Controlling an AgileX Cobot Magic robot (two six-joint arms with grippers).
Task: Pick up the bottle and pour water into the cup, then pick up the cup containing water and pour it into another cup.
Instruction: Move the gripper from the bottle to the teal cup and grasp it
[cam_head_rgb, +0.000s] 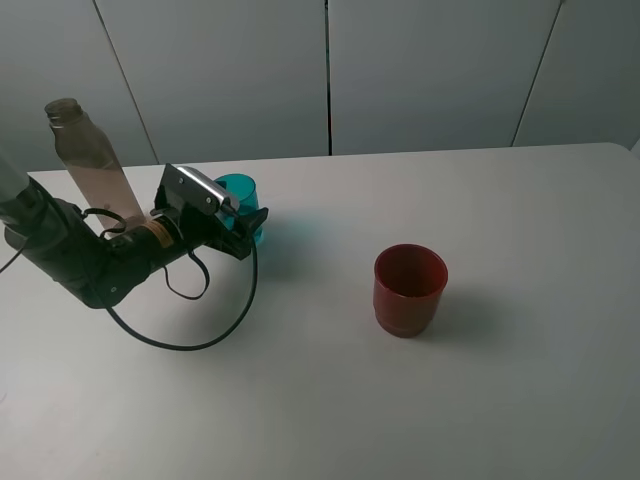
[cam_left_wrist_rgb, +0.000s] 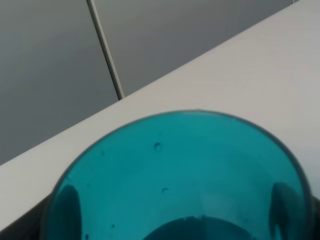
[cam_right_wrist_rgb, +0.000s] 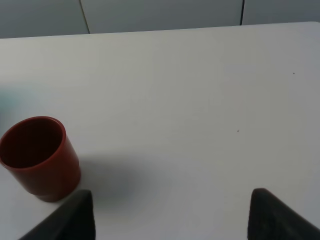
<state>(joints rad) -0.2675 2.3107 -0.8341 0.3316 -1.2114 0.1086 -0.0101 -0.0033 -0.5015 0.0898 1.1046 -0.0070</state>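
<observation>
Right, white worktop (cam_head_rgb: 520, 400) carries everything. The black left arm (cam_head_rgb: 80, 265) lies low across its left side. Behind that arm stands the tall slim smoky grey-brown transparent plastic bottle (cam_head_rgb: 85, 160), uncapped, with its base hidden by the arm. The squat translucent red-brown cup (cam_head_rgb: 410, 290) with a stepped base sits alone toward the right, well apart from the rest. The small translucent teal tumbler (cam_head_rgb: 246, 195) stands upright on the worktop, just in front of the bottle's side and at the arm's tip.

The left gripper (cam_head_rgb: 245, 232) straddles the teal tumbler, jaws wide apart, one on either side, not clamped as far as I can tell. The right gripper (cam_right_wrist_rgb: 172, 220) is also spread, nothing between its jaws, and hangs near the red-brown cup.

Judged step: grasping the teal tumbler for the second pour. I cannot tell the water level.

- Close on the mid-wall, centred, and softly, since thin plastic likely flexes and could squeeze water out.
- Lift straight and keep the rim level.
- Watch the bottle behind the arm when swinging.
- Bring the rim over the red-brown cup's mouth and tilt slowly.
</observation>
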